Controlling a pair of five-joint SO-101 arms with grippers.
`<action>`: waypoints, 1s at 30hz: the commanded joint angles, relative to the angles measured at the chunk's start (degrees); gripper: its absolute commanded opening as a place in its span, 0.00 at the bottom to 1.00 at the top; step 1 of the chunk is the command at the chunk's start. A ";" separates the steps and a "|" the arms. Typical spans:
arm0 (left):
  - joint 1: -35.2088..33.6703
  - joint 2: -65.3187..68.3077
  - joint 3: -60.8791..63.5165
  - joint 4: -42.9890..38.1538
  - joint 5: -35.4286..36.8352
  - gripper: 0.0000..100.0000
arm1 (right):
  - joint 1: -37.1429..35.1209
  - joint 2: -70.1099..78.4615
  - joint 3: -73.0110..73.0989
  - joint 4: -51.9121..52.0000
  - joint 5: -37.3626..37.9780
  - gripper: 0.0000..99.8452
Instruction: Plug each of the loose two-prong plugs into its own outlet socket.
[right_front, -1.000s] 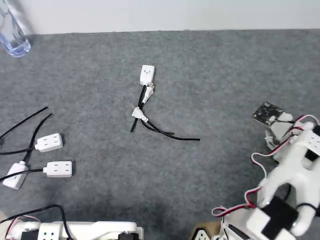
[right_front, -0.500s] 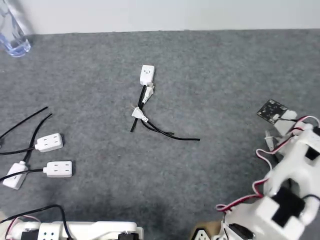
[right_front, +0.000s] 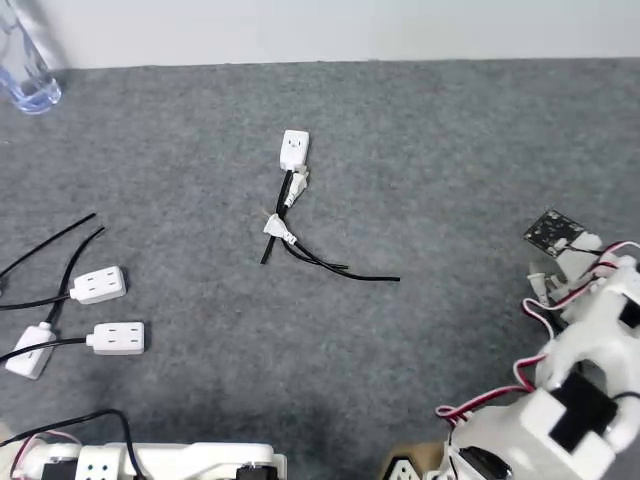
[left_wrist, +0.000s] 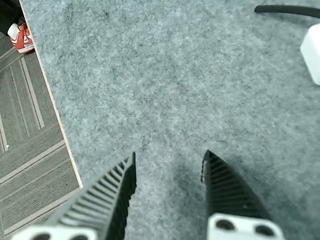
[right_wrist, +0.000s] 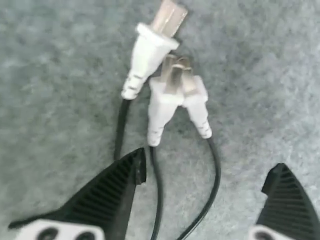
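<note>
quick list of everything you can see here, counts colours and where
mat: one, grey, covering the table
bottle: one, clear, far corner on the left
outlet sockets: three, white; one mid-table, two near the left edge
white block: one, at the left edge on a black cord; type unclear
cord bundle: one, black, just below the middle socket, with two small white ends in it
plugs: three, white on black cords, on the mat just ahead of the right gripper
left gripper: black fingers, open, over bare mat
right gripper: black fingers, open, over the plugs' cords
</note>
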 joint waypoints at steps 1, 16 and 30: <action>0.26 -0.44 -0.31 -0.35 -0.26 0.20 | -1.89 -8.31 -2.37 7.69 -0.44 0.37; 3.87 -0.44 -0.48 -0.09 -0.62 0.20 | -28.35 -30.99 5.01 31.69 -23.56 0.37; 19.52 -0.44 -4.00 9.14 -0.35 0.20 | -51.56 -40.92 19.78 19.21 -55.91 0.12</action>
